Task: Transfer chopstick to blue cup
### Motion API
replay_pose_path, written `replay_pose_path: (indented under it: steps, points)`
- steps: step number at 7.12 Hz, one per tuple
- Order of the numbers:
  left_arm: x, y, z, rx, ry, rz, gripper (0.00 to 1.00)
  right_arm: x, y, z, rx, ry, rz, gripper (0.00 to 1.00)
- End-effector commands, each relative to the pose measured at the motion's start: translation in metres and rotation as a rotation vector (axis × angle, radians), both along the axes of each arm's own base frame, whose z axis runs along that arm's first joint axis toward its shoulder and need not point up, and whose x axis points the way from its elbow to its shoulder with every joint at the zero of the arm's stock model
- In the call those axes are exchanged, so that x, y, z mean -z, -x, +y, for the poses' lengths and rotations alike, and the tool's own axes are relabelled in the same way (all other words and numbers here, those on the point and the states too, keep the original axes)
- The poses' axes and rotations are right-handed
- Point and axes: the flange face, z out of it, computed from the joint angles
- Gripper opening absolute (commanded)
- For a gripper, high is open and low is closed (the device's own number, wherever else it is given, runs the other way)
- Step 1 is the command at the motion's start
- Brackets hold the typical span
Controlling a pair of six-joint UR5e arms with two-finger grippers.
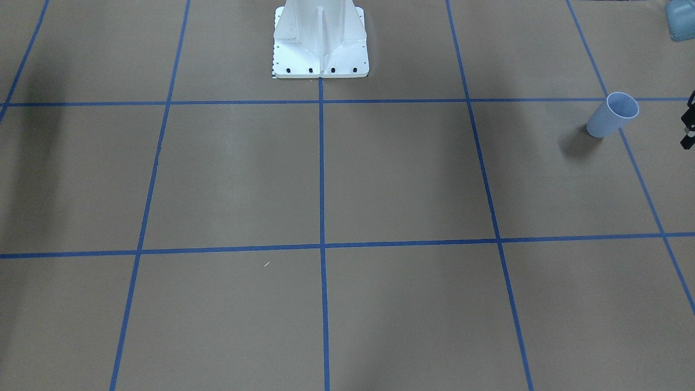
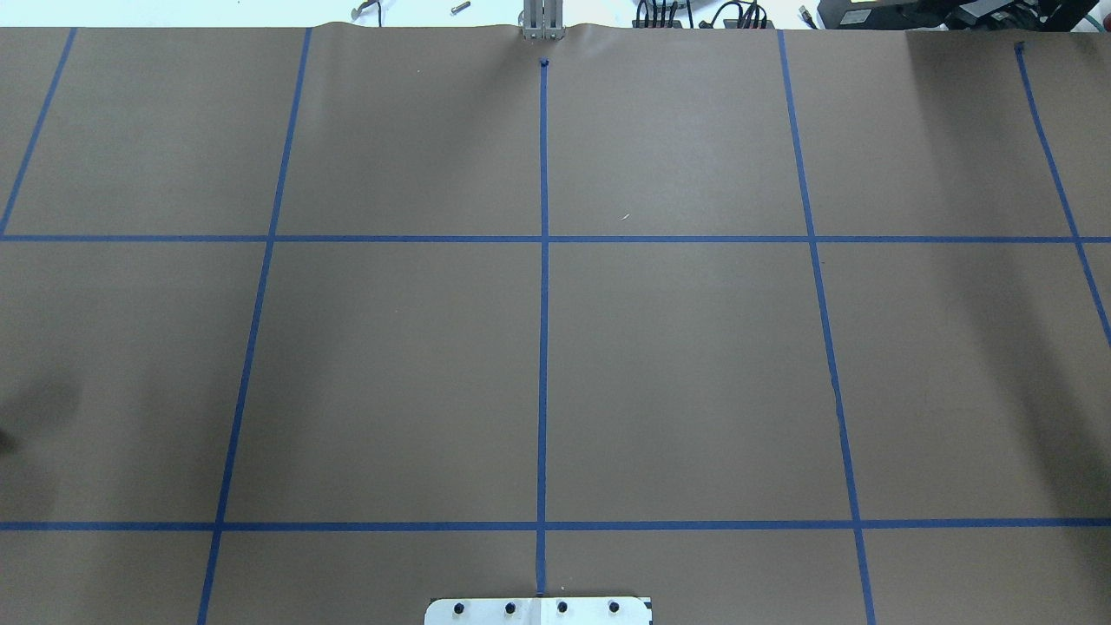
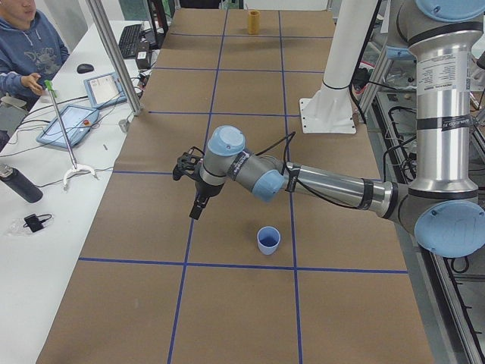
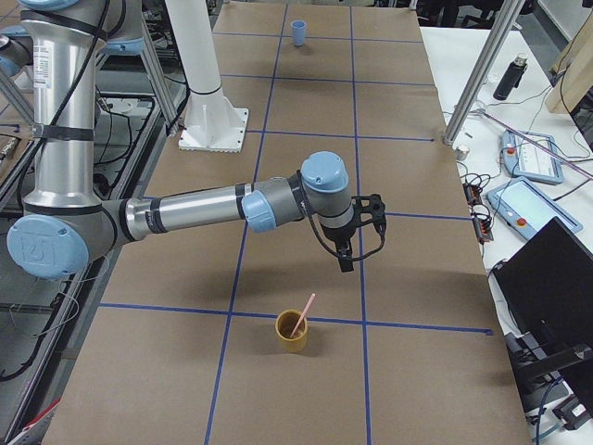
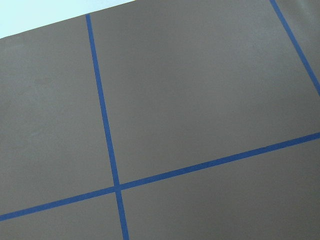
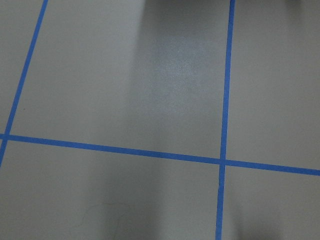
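The blue cup (image 1: 612, 115) stands upright on the brown table; it also shows in the exterior left view (image 3: 268, 240) and far off in the exterior right view (image 4: 297, 32). One pale pink chopstick (image 4: 303, 315) leans in a mustard-yellow cup (image 4: 292, 332) at the opposite end of the table. My left gripper (image 3: 198, 203) hangs above the table, apart from the blue cup; only its edge (image 1: 688, 130) shows in the front-facing view. My right gripper (image 4: 346, 256) hangs above the table, a little beyond the yellow cup. I cannot tell whether either gripper is open or shut.
The white robot base (image 1: 320, 49) stands at the table's middle back edge. Blue tape lines (image 2: 543, 304) grid the brown paper. A seated operator (image 3: 26, 38), tablets (image 3: 67, 125) and a dark bottle (image 3: 19, 182) are at a white side table. Both wrist views show only paper and tape, but for a strip of white table in the left one.
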Motion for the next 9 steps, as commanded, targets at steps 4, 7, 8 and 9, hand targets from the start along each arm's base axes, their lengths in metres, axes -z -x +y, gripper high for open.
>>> replay_pose_path:
  steps: [4, 7, 8, 9]
  points:
    - [-0.001, 0.001, 0.002, 0.002, 0.003, 0.001, 0.98, 0.003, -0.004, 0.002, -0.005, -0.005, -0.005, 1.00]
    - [-0.001, 0.000, 0.003, 0.012, 0.005, 0.000, 0.98, 0.002, -0.004, 0.006, -0.006, -0.001, -0.006, 1.00]
    - [-0.001, 0.001, 0.002, 0.014, 0.004, -0.001, 0.98, -0.002, -0.006, 0.011, -0.007, 0.008, -0.016, 1.00]
    - [0.001, 0.000, 0.003, 0.012, 0.002, 0.002, 0.98, -0.004, -0.005, 0.013, -0.001, 0.015, -0.028, 1.00]
